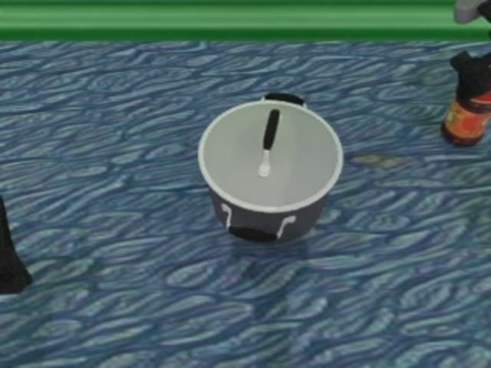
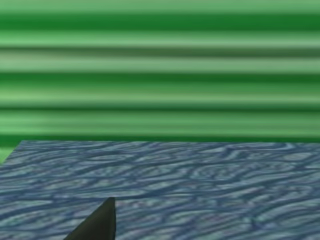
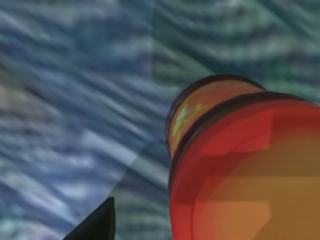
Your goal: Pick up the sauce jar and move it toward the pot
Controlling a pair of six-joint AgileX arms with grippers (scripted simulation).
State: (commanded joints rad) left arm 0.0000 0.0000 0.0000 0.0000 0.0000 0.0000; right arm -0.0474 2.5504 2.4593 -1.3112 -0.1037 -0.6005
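Right gripper (image 1: 469, 70) is open at the sauce jar (image 1: 465, 116) at upper right (lid hidden). The pot (image 1: 270, 172) sits centre frame, well apart. Left gripper (image 1: 11, 257), mid-left edge: state indeterminable.

Black end effector (image 1: 469, 65), pale grey link behind, seemingly matte.

pot (image 1: 270, 172) mid-table, open table (image 1: 115, 115) around — jar (image 1: 465, 115) far right

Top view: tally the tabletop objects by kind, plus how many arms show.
Pots: 1, the pot, lidded, mid-table.
Jars: 1, the sauce jar, at the right edge under the right gripper.
Arms: 2, the left arm parked at the left edge.
Total: 2 objects, 2 arms.
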